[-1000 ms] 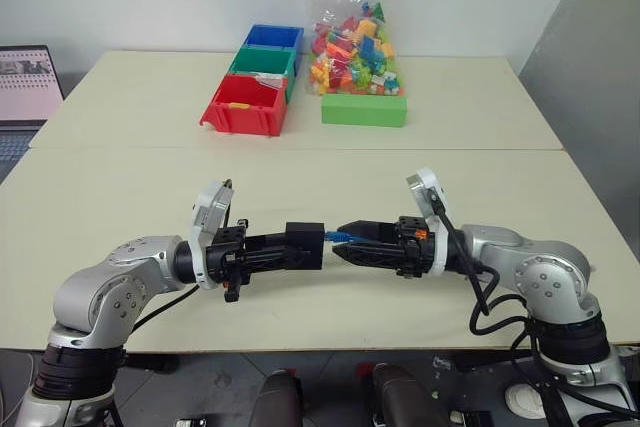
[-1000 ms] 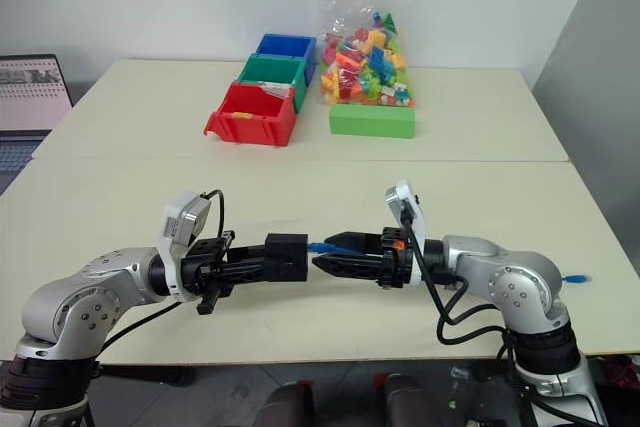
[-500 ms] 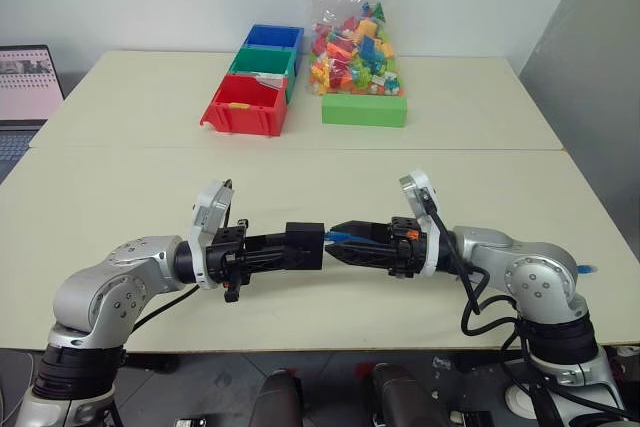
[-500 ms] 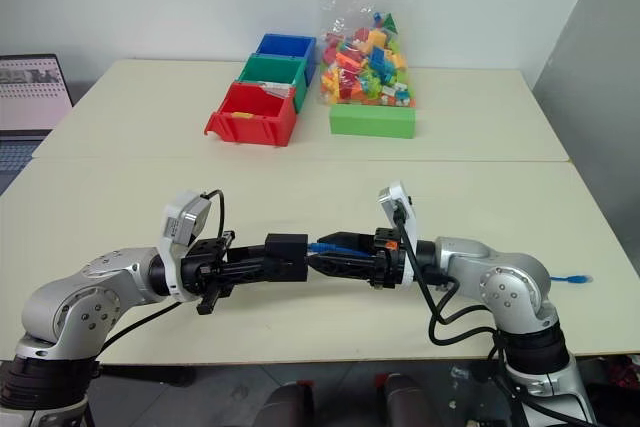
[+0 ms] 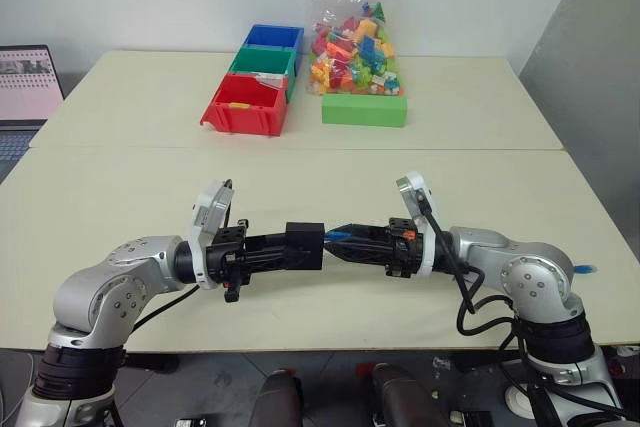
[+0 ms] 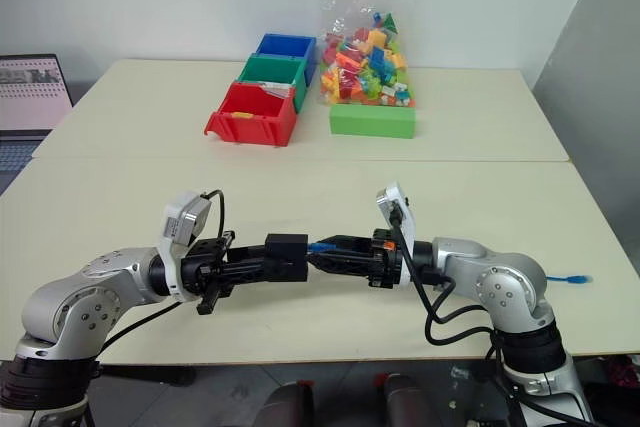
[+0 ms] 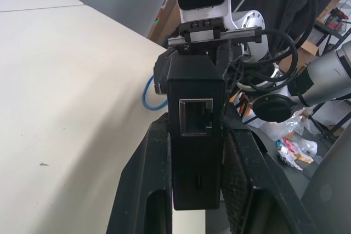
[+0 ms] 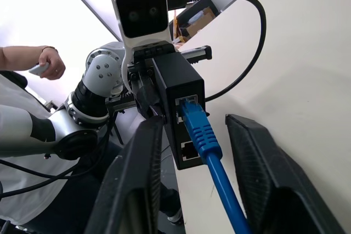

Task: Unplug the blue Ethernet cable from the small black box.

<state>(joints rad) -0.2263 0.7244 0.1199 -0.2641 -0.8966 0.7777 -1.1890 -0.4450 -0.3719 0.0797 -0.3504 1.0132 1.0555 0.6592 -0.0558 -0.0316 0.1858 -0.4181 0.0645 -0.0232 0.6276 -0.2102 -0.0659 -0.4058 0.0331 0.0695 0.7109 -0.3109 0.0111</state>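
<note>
Cream laminate covers the counter (image 5: 120, 187), two tops butted along a seam, under a white wall with a grey panel at the right. On the far left sits a laptop (image 5: 28, 82); farther along come a row of red, green and blue plastic bins (image 5: 250, 77), then a clear bag of coloured bricks (image 5: 355, 42) on a green block.

Above the near edge, the left tool (image 5: 300, 246) is clamped on the small matte-black plastic box (image 5: 305, 244). The thin bright-blue Ethernet cable (image 8: 200, 130) is plugged into it, lying between the right tool's (image 5: 345, 244) fingers (image 8: 134, 190), which are apart around the cord without touching it.

Since a second ago the right tool has slid leftward, closer to the box, and its fingers have narrowed.
</note>
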